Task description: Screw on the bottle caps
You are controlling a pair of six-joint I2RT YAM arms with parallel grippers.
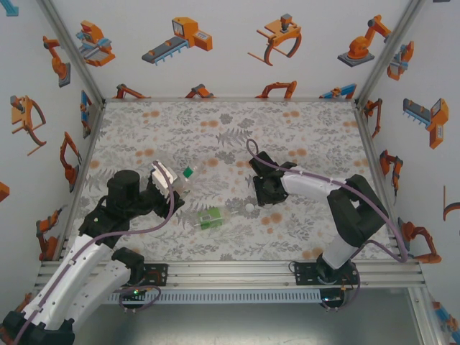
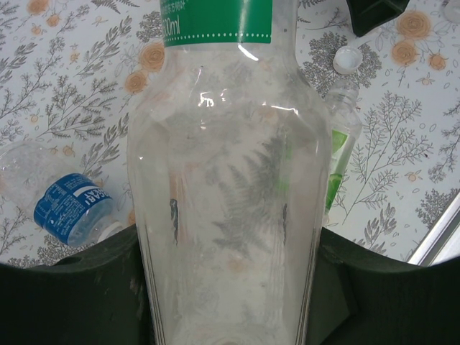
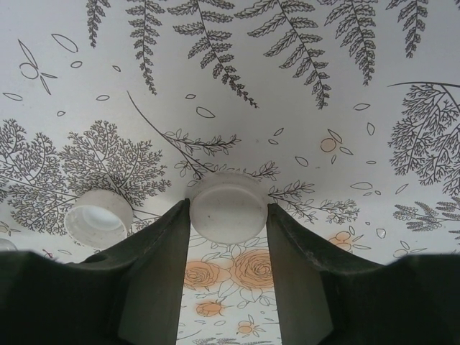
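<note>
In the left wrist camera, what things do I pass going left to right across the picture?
blue-labelled bottle → tall clear bottle → loose white cap

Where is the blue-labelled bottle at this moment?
Left wrist view: the blue-labelled bottle lies on the table, left of the clear bottle held by the left gripper.

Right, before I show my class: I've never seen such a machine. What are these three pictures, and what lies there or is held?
Two robot arms are bolted to a table, each ending in two-fingered jaws. The overhead picture shows both: the left arm and the right arm. The other two come from cameras on the wrists. The left jaws grip a tall clear bottle; the right jaws are closed on a white cap. On the table lie a blue-labelled bottle, a green-labelled bottle and a second cap.
</note>
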